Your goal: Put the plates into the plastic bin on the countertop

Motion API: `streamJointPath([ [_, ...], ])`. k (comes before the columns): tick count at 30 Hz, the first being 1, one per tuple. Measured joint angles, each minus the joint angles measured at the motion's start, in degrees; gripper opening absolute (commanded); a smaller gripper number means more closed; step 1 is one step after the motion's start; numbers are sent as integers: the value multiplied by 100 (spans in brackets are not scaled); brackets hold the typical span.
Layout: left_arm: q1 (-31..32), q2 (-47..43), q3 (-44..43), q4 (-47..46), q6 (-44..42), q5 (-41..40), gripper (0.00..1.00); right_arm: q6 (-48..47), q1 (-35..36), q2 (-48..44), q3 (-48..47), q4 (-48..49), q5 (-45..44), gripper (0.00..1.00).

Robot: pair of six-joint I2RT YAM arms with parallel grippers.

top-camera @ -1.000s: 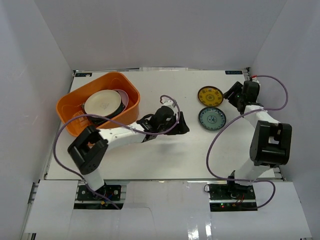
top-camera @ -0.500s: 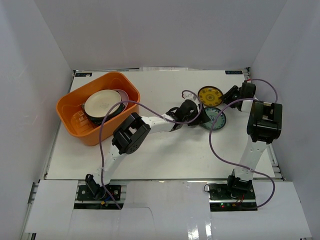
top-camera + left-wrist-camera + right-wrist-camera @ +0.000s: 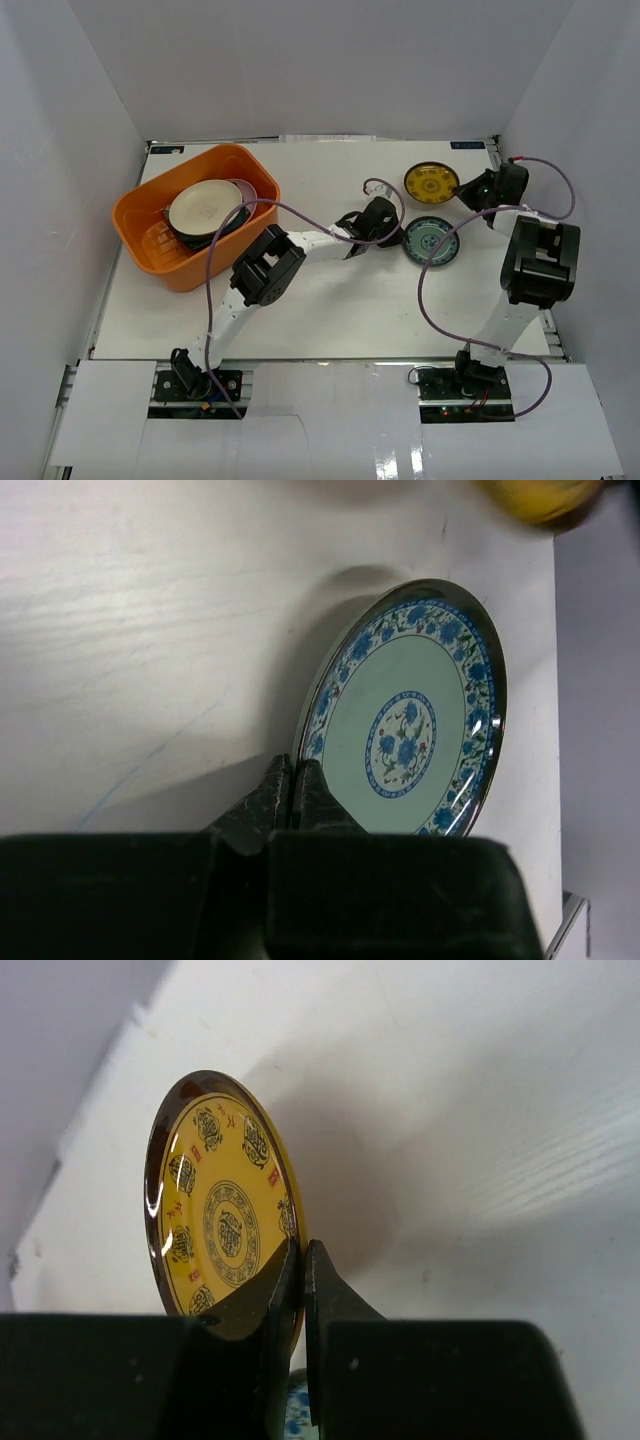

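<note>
Looking down from the overhead camera, a white countertop (image 3: 330, 310) enclosed by white walls (image 3: 80, 120) holds an orange plastic bin (image 3: 140, 245) at its far left corner. A cream plate (image 3: 205, 205) lies on top of a stack of other dishes inside the bin, with a pink rim and a black rim showing beneath it. Both arms reach toward the far right part of the table, where two small round plates sit well apart from the bin. The left gripper (image 3: 400, 238) stretches across the middle of the table and pinches the left rim of the blue-patterned plate (image 3: 432, 241). In the left wrist view its dark fingers (image 3: 270, 800) are pressed together on that rim, and the plate tilts upward from the surface with a shadow under its raised side. The right gripper (image 3: 462, 190) pinches the right rim of the yellow-patterned plate (image 3: 431, 182), which lies just beyond the blue one. In the right wrist view its fingers (image 3: 325, 1290) clamp the dark rim and the plate stands tilted, casting a shadow on the table behind it.
</note>
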State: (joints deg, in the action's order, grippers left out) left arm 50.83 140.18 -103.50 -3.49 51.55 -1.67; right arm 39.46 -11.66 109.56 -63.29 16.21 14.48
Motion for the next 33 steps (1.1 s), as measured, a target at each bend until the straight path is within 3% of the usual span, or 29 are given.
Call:
streamJointPath([
  [5,-20,-1388,1626,129,-339,-197,0,68,-63,-1526,46,-20,-66,8],
  [9,-332,-3464,2970,868,-562,-146,0,20,289,-2531,-153,-175,-116,8],
  [13,-1541,-6210,3633,1440,-769,-411,0,-57,1530,-2942,-448,-457,-345,8],
  [18,-3314,-8533,3668,2135,-1182,-826,0,2,3174,-2750,-990,-931,-702,8],
  [23,-4878,-8804,4177,2483,-1574,-457,0,92,4354,-2361,-1591,-1075,-1272,8],
  [27,-5823,-7829,4653,2721,-1663,-127,0,72,5156,-1707,-2315,-1174,-1633,8],
  [31,-6201,-7069,5001,2876,-1600,66,0,-37,5821,-769,-3230,-1386,-1956,8],
  [33,-6258,-7018,5069,2846,-1554,109,14,-90,6076,-282,-3650,-1473,-2068,8],
])
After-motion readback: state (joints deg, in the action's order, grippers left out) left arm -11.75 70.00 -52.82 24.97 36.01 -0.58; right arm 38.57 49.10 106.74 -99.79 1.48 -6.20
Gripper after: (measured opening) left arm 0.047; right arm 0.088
